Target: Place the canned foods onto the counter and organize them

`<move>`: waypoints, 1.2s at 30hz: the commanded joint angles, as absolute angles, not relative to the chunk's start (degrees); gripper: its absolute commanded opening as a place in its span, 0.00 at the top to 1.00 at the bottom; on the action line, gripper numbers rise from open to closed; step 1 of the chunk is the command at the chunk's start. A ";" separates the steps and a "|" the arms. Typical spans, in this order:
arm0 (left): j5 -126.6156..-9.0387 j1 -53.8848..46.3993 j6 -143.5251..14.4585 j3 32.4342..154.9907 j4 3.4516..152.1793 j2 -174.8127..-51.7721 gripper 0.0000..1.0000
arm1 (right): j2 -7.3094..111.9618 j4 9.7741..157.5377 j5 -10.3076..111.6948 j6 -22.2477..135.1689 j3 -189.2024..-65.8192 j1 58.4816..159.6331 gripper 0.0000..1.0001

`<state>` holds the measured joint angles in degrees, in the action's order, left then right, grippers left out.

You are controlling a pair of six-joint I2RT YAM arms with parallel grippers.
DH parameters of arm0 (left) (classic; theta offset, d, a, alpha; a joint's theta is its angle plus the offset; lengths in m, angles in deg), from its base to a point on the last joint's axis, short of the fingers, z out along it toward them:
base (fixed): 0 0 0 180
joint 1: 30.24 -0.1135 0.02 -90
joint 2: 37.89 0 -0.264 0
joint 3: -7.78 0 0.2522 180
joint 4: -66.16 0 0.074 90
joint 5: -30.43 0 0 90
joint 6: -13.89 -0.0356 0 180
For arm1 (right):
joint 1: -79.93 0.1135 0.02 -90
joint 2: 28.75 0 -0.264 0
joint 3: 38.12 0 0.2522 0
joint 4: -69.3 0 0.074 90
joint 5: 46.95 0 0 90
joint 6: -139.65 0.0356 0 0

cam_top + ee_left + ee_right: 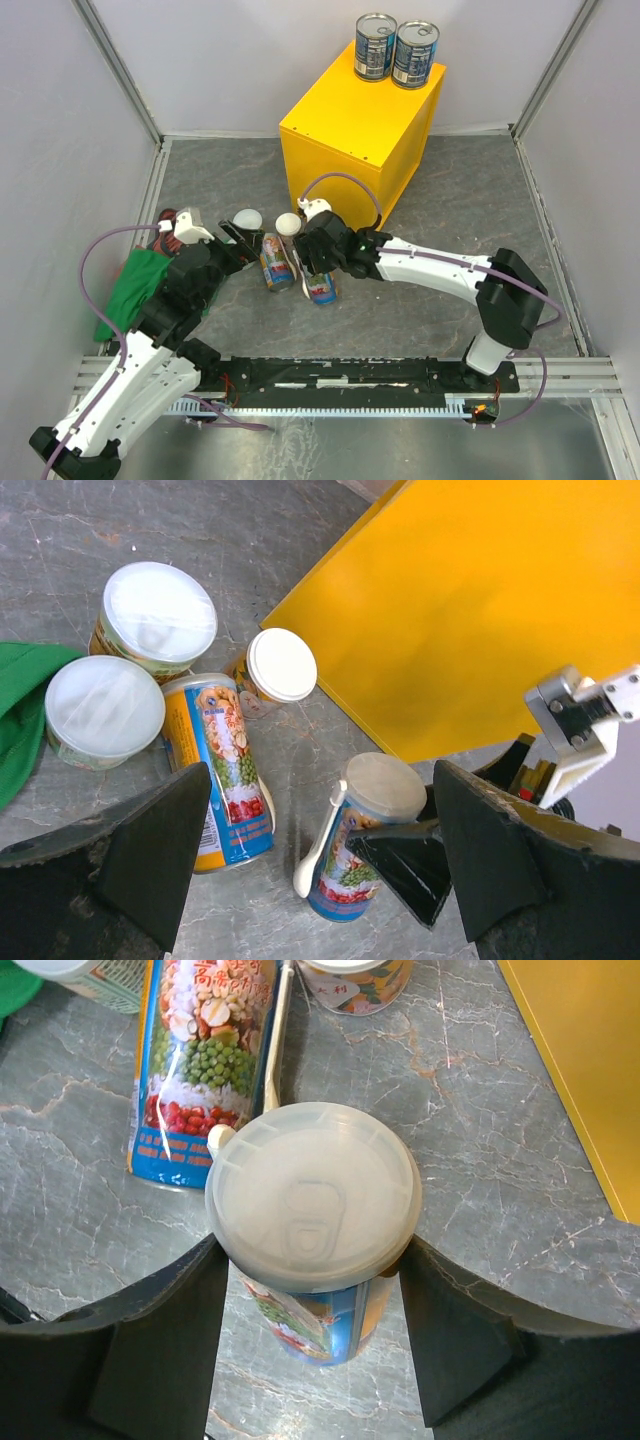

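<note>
Right gripper (312,1250): half closed, one finger on each side of the upright tall can (312,1210). It looked like a grip, but the contact was at the pale lid's rim, with floor (480,1140) showing between the fingers and the narrower body.

Left gripper (320,770): fully open, empty, hovering over the cans at 9 o'clock of the right one.

Risks:
- With only the rim held, I judged the lid could pop off or the can could swing and drop on the lift.
- The white spoon (318,845) on the can's side might snag a finger.
- The lying can (225,770) sat just beside the upright one at 9 o'clock, so a nudge would set it rolling.
- The wrists were close together, and a careless sweep would make them clash.
- The yellow box (350,130) stood tall at 12 o'clock. A low carry would hit its face, and the right arm's cable (345,178) looped near it.
- The two blue cans (395,48) stood at the far corner of the top, where a long reach could topple them.

Unclear:
- I could not tell whether the gripped can's base was on the floor.
- The left wrist view showed three short cans (160,610), but the top view showed only two pale lids.
- The green cloth (135,285) was partly under the left arm.
- Both wrist views cut off the box top.
</note>
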<state>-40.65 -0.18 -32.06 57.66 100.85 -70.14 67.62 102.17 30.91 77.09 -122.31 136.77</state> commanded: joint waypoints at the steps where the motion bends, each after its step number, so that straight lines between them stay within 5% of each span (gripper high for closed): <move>1: -41.68 -0.40 -31.18 57.53 99.61 -69.85 0.03 | 61.51 95.82 27.30 75.08 -122.48 138.85 0.74; 21: -40.97 -0.44 -31.28 57.75 99.08 -70.99 0.03 | 55.68 96.10 23.37 69.97 -125.01 142.19 0.80; 36: -39.98 -0.43 -31.56 57.75 97.28 -73.47 0.03 | 53.32 100.81 22.52 63.28 -145.02 142.59 0.81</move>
